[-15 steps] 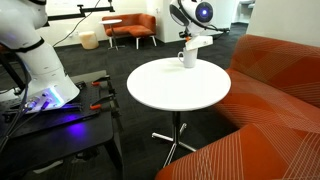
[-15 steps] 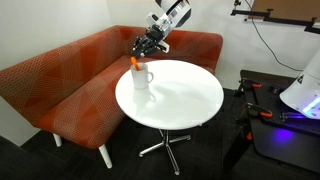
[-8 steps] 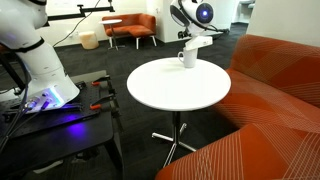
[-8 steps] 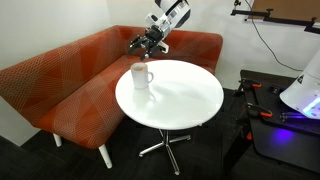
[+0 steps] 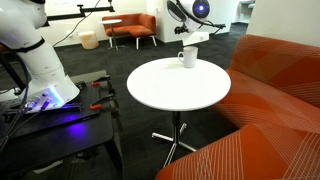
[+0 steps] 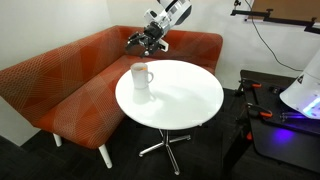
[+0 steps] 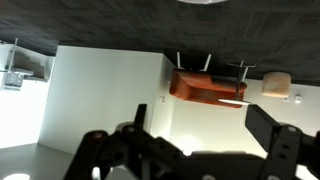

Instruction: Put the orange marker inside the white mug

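- The gripper hung in the air above the white mug, well clear of its rim and touching nothing.
- Its jaws stood spread apart. In the wrist view the dark fingers sat wide to either side with nothing between them.
- The white mug stood upright on the round white table, near the edge closest to the orange sofa, with its handle showing at the side.
- In the exterior view from the far side, the mug sat at the table's far rim, with the gripper just above it.
- The orange marker lay inside the white mug — not on the tabletop and not in the jaws.
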`<action>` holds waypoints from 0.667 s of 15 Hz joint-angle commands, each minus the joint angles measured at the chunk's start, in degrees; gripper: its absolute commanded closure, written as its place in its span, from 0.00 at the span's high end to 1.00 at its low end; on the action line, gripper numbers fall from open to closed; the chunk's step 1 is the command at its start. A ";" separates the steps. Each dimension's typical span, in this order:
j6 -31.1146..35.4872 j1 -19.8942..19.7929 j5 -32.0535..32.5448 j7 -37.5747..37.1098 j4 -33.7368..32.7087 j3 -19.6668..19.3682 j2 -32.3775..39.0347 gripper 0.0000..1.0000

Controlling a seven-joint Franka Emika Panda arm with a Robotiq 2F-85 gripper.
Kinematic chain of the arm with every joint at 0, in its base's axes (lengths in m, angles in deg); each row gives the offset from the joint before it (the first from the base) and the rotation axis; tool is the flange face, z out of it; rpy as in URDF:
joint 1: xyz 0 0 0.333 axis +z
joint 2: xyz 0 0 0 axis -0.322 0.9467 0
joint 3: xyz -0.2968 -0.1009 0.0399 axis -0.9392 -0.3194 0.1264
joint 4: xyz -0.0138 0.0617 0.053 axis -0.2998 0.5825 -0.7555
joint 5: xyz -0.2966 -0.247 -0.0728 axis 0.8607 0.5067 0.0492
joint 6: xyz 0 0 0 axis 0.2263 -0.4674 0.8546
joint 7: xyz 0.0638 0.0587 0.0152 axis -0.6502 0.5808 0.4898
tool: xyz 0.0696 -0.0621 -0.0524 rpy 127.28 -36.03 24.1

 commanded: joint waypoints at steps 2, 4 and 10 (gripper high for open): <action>-0.04 1.63 -1.64 -0.04 5.95 -1.18 -6.22 1.00; -0.20 1.89 -1.59 0.12 7.25 -1.26 -7.64 1.00; -0.64 2.49 -0.65 0.04 6.83 -1.61 -7.42 1.00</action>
